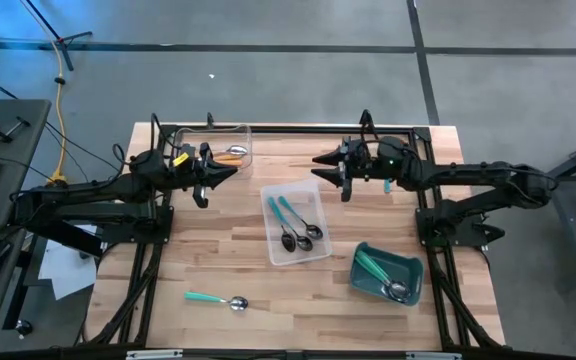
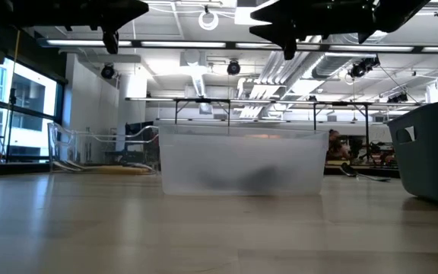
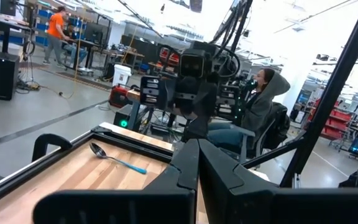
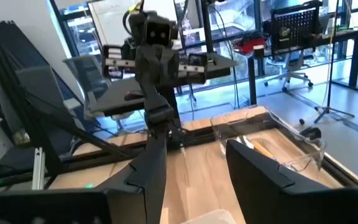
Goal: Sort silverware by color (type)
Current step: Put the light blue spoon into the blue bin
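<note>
My left gripper (image 1: pixel 234 172) hangs shut above the table's far left, beside a clear tray (image 1: pixel 208 133) that holds an orange-handled spoon (image 1: pixel 230 154). My right gripper (image 1: pixel 317 160) hangs open above the far middle and holds nothing; its fingers point toward the left arm. Three blue-handled spoons (image 1: pixel 293 222) lie in the middle clear tray (image 1: pixel 318 250). Green-handled spoons (image 1: pixel 376 268) lie in the teal bin (image 1: pixel 408 268). A teal-handled spoon (image 1: pixel 214 299) lies flat on the table near the front edge. Another blue-handled spoon (image 3: pixel 114 158) lies on the table under the right arm.
The black frame rail (image 1: pixel 298 128) runs along the table's far edge, and the arms' stands (image 1: pixel 448 225) flank the table. Bare wood (image 1: pixel 218 240) lies between the left arm and the middle tray. People sit and stand in the room beyond (image 3: pixel 260 99).
</note>
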Controlling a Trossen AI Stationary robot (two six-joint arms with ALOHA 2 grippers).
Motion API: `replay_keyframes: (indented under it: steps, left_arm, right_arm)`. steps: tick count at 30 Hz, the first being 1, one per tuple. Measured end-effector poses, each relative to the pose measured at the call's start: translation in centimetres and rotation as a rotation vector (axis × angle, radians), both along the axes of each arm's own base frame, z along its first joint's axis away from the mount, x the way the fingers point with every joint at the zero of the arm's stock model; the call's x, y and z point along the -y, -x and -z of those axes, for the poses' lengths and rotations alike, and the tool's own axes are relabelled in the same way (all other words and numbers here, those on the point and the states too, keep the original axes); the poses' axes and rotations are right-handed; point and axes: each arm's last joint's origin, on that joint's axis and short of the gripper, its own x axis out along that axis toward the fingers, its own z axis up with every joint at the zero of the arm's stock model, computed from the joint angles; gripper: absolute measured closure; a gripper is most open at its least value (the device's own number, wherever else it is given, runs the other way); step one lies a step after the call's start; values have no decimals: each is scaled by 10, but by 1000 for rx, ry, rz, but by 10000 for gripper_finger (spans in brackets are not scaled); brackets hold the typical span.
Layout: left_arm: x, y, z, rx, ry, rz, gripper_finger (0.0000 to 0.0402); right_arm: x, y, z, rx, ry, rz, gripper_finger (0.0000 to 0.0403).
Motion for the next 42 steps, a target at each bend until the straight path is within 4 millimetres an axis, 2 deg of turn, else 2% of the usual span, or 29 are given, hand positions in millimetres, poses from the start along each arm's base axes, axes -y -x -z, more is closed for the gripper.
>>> replay_keyframes:
  steps: [6,11,14,20,42]
  left_arm:
    - [0,0,0,-1,-4,-1,401]
    - [0,0,0,-2,-19,-3,401]
    - [0,0,0,-4,-33,-5,401]
    - [0,0,0,-4,-34,-6,401]
    - [0,0,0,-4,-35,-6,398]
  right_arm:
    - [3,0,1,-6,4,-16,254]
    - [2,0,1,-6,18,-32,276]
    - [2,0,1,-6,18,-33,305]
    - [2,0,1,-6,18,-32,393]
    - [1,0,1,-5,18,-66,403]
